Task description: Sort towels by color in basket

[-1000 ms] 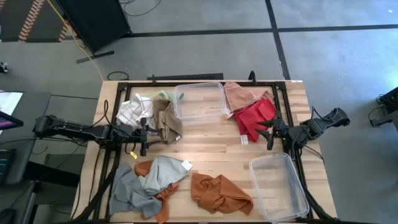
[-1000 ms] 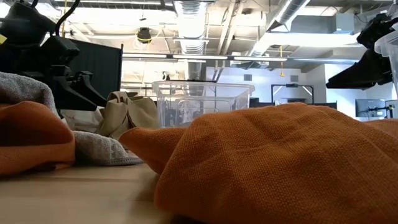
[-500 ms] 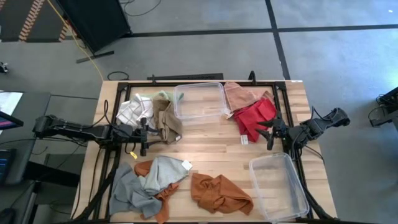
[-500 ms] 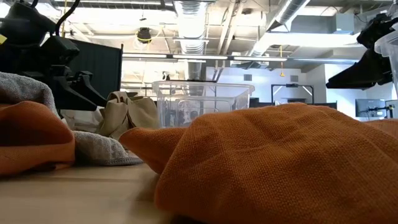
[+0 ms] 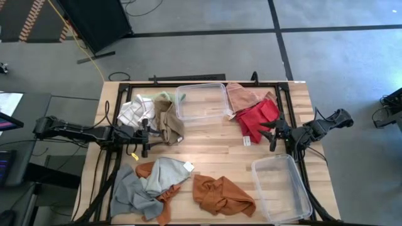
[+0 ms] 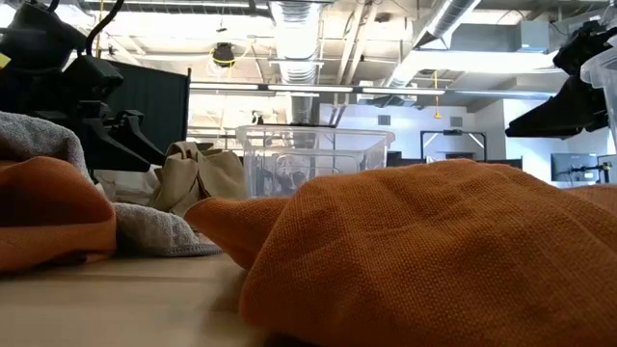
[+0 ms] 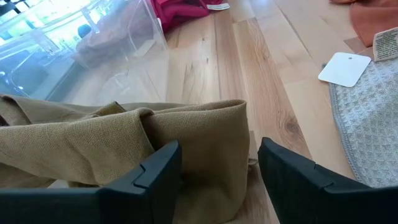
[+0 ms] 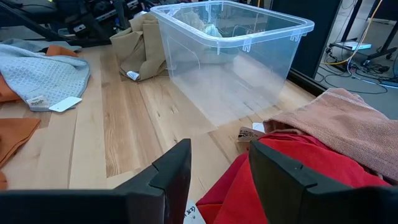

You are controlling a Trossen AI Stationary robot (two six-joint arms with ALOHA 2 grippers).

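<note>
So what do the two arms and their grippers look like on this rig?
Both are dark, slim, jointed arms with black cabling. The left gripper has a small yellow mark beside it; the right gripper is plain black. Each has two blocky, matte dark fingers, seen up close in the wrist views.

A lab: exposed ceiling ducts [image 6: 294,39], monitors [image 6: 578,166], concrete floor [image 5: 339,63]

Towels lie crumpled on the table | white-checked [image 5: 132,112], pale green [image 5: 166,96], tan [image 5: 168,122] far left | pink [image 5: 242,95], red [image 5: 257,118] far right | grey [image 5: 129,191], rust orange [image 5: 221,194] near
</note>
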